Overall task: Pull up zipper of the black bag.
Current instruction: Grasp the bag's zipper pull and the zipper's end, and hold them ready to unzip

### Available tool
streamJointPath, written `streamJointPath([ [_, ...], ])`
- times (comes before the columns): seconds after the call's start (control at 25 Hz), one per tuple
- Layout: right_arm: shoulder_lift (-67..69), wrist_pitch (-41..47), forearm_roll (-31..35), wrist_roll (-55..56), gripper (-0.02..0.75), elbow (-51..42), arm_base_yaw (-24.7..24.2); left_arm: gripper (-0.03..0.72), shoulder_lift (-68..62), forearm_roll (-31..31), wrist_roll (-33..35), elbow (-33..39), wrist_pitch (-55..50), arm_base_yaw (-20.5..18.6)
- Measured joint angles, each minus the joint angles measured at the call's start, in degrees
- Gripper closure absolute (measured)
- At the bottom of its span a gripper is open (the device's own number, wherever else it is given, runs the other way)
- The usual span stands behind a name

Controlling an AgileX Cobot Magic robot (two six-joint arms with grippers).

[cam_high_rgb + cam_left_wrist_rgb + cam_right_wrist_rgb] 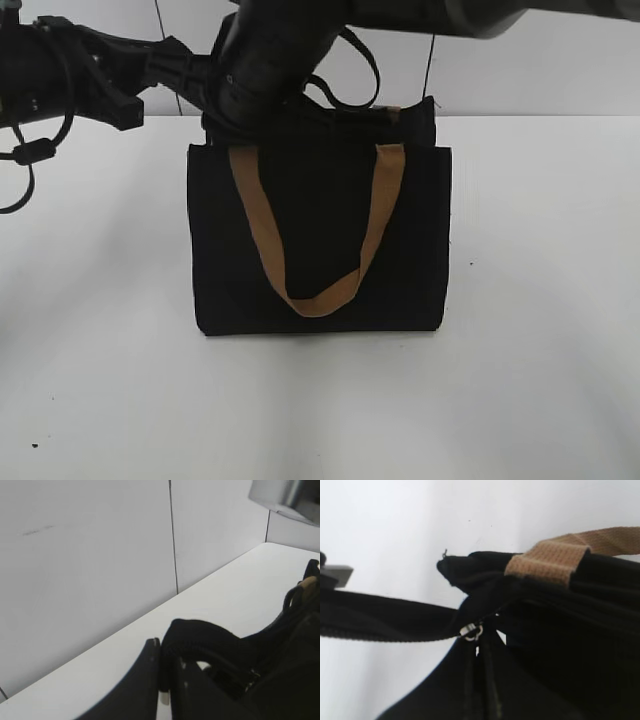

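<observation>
Left claw point(162, 680) sits at the bottom of the left wrist view, its two dark fingers point(145, 680) pressed nearly together on a fold of black fabric from the black bag point(318, 240). That fabric arches up out of the fingers and runs off to the right toward the rest of the bag. In the exterior view this claw reaches in from the left and stays above the bag's upper left corner.

Right claw's fingertips do not show clearly in any view; a dark shape crosses the lower middle of the right wrist view, but I cannot tell whether it belongs to the claw or to the bag; that claw is closed. Its arm point(280, 50) comes down over the bag's top edge in the exterior view and hides much of the opening.

Just above that dark shape lies the zipper point(471, 631), a small silver metal pull at the point where a taut black zip line from the left meets the bag's folded cloth. Beside it, up and to the right, a tan strap tab point(547, 562) is sewn onto the black fabric.

Seen from outside, the bag stands upright on the white tabletop point(540, 380), with a tan-brown handle point(318, 295) hanging in a loop down its front panel.
</observation>
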State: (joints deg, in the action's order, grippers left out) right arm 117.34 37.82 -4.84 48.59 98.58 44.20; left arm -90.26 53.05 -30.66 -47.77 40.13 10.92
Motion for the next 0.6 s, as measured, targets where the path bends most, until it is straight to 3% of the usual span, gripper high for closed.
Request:
streamJointPath([
  [0.6, -4.9, 3.3, 8.2, -18.0, 0.751, 0.0, 1.2, 0.661, 0.1, 0.0, -0.1, 0.1, -0.9, 0.0],
])
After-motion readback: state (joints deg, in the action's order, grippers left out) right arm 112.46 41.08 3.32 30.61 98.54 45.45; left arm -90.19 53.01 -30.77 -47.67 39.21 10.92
